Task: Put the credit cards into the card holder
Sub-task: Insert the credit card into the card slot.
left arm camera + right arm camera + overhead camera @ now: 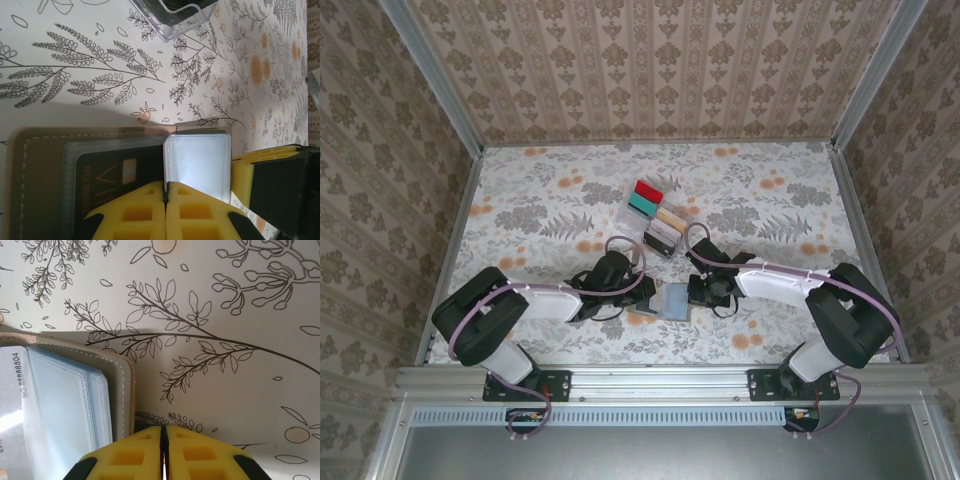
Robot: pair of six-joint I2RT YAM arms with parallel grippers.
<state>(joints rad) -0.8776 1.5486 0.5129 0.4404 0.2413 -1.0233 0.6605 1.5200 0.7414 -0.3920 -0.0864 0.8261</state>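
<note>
Partly done, I judge: the open card holder (674, 300) lies near the middle of the table's near edge with a dark card (102, 172) sleeved, left gripper (165, 197) and right gripper (161, 445) both closed at its edges, while a red card (648, 188) and teal card (640, 203) wait in the clear rack (632, 222)

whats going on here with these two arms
Both arms are at the open card holder near the table's front edge. The left gripper is shut at the edge of a pale sleeve, and the right gripper is shut just beside the holder. A dark card sits in one sleeve; the other credit cards stand in the clear rack behind.
</note>
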